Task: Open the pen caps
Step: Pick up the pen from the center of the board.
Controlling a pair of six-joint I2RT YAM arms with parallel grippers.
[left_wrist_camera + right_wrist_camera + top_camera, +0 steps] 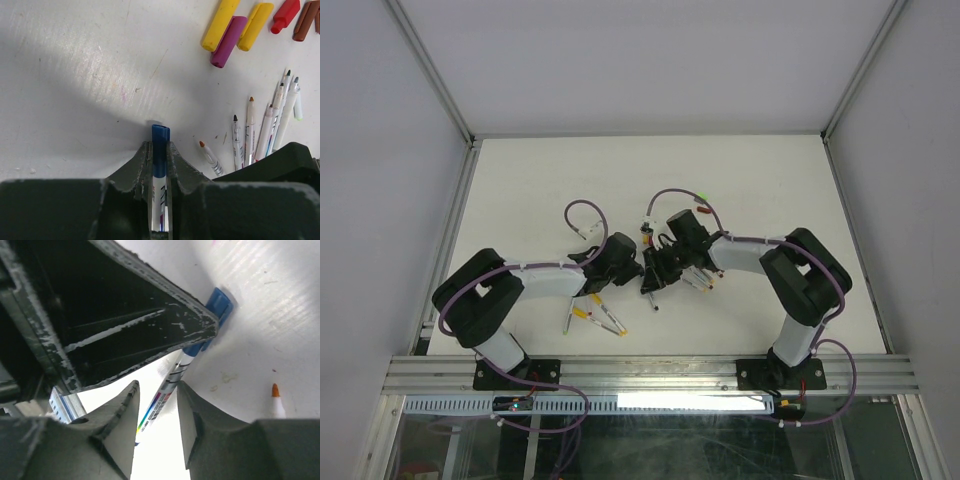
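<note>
- A flat white desk [620,180] lies under everything we list here.
- The left tool [160,146] is clamped tight on the blue cap of a thin white pen. Its fingers press on the cap itself, just past where it meets the barrel.
- The right tool [158,390] stands partly open, with one finger on each side of that same barrel. We see a clear gap at one finger. The other is just beside the barrel, and we cannot tell whether it touches. It has no firm hold of anything.
- In the left wrist view, a fan of uncapped white pens [272,125] lies on the desk to the right of the held pen.
- Beyond them lie loose plastic caps [228,41]: two yellow, one purple, one red and one brown. The purple one lies between the two yellow ones.
- The stubby blue plastic cap [160,134] sits on the held pen, poking out past the left tool's fingertips, close above the desk.
</note>
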